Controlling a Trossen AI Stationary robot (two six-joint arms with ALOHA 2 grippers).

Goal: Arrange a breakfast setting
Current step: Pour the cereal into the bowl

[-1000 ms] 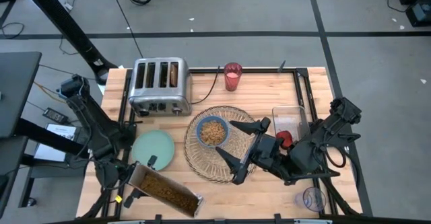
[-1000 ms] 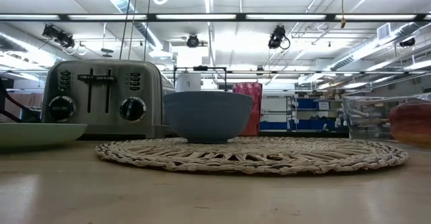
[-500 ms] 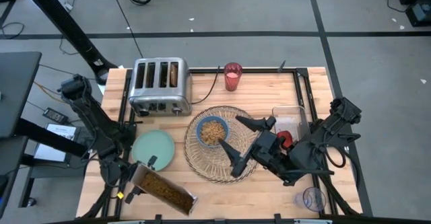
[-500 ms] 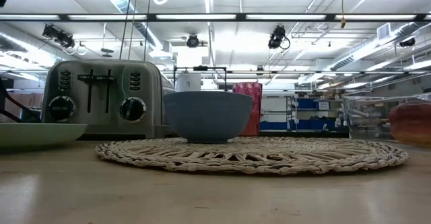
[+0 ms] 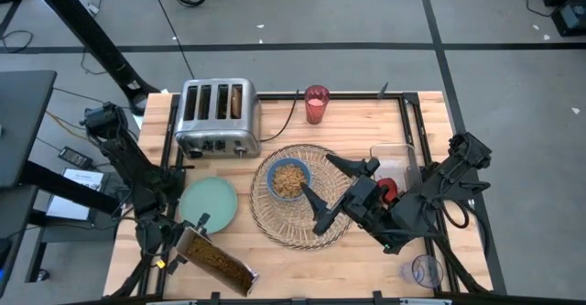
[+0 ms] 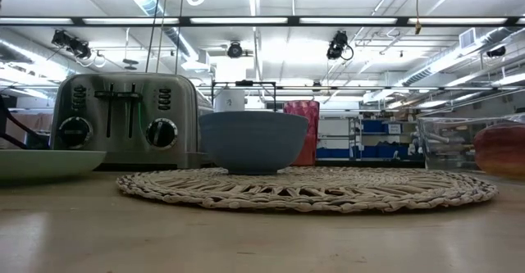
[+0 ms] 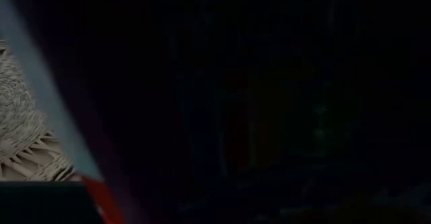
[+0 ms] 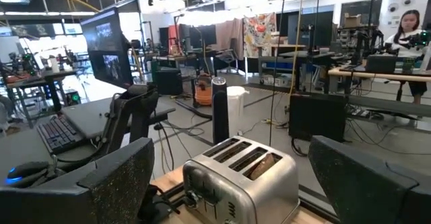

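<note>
Your left claw (image 5: 188, 250), at the desk's (image 5: 366, 122) front left corner beside the plate (image 5: 209, 201), pinches a cereal box (image 5: 218, 264). Your right claw (image 5: 331, 190) hangs spread over the placemat (image 5: 298, 223), just beside the blue bowl (image 5: 289, 179) of cereal on it. Cup (image 5: 316, 104) near toaster (image 5: 217, 117).

Both arms matte black, chunky jointed links with rounded motor housings, black cable loops running beside the joints. Right hand (image 5: 337, 193): two long tapered black fingers (image 8: 114, 183), pads with a speckled grainy texture. Left hand (image 5: 188, 243): same dark build, small yellow tag just beside it. No screws or markings legible.
</note>
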